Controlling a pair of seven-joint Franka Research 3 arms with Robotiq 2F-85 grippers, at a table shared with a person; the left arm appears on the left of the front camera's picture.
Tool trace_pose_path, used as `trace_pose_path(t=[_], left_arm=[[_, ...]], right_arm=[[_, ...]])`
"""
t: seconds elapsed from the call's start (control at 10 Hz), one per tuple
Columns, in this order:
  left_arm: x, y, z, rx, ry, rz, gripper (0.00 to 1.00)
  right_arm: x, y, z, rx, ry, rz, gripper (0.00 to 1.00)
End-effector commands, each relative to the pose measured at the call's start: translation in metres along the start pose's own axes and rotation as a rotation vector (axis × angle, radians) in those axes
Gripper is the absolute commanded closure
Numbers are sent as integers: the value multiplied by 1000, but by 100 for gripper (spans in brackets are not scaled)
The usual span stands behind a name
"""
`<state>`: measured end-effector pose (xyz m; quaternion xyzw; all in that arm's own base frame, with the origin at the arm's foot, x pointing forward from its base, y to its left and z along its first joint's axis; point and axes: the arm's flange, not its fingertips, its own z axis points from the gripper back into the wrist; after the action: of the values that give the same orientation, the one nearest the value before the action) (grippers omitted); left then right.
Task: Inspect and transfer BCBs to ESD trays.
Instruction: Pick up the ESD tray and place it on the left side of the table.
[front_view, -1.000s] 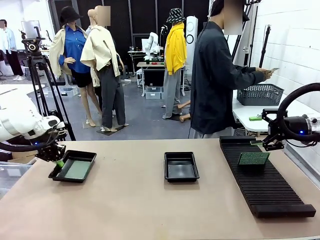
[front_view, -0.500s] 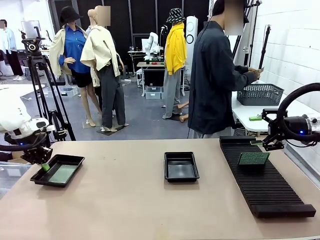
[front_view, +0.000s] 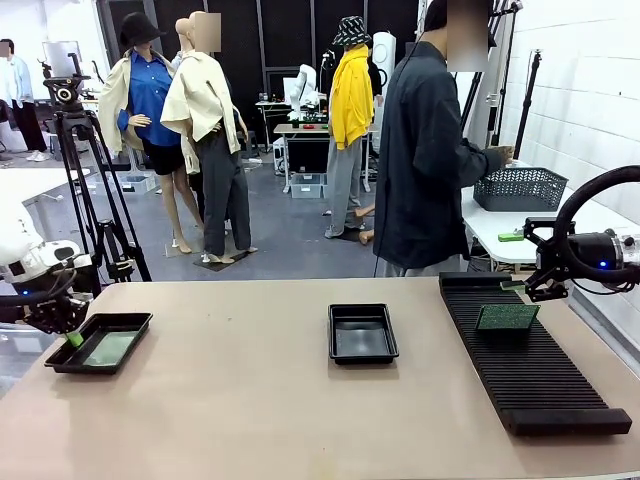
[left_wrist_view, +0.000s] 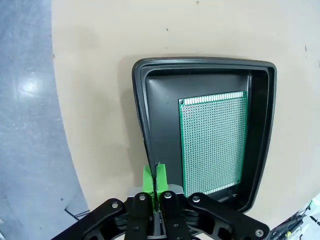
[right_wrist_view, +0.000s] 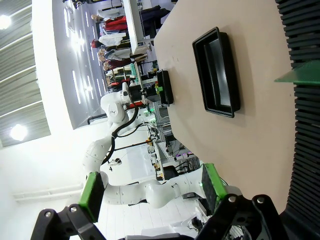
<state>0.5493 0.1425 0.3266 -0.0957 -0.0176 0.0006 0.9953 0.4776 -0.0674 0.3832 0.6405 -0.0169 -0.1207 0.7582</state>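
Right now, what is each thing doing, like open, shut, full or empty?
left tool: shut, pinching the left tray's rim.
left tray: held at its rim, one board inside.
green board: lying flat in the left tray.
middle tray: empty, flat on the table.
right tool: open, holding nothing.
rack: flat on the table.
rack board: standing on edge in the rack's slots.

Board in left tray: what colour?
BCB green, fine dot grid; clearest in left wrist view.
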Motion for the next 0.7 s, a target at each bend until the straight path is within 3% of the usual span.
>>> trace_pose_path(t=[0.0,0.4,0.5,0.6], left_arm=[[8,0,2,-19,-8,-1,91],[6,-7,22,-30,-42,8,11],[4,-9,29,-30,-49,10,0],[4,-12,36,-37,-59,10,0]], right_arm=[[-3,0,-2,-10,-10,-6,0],[-3,0,-2,-10,-10,-6,0],[-3,0,-2,-10,-10,-6,0],[-3,0,-2,-10,-10,-6,0]])
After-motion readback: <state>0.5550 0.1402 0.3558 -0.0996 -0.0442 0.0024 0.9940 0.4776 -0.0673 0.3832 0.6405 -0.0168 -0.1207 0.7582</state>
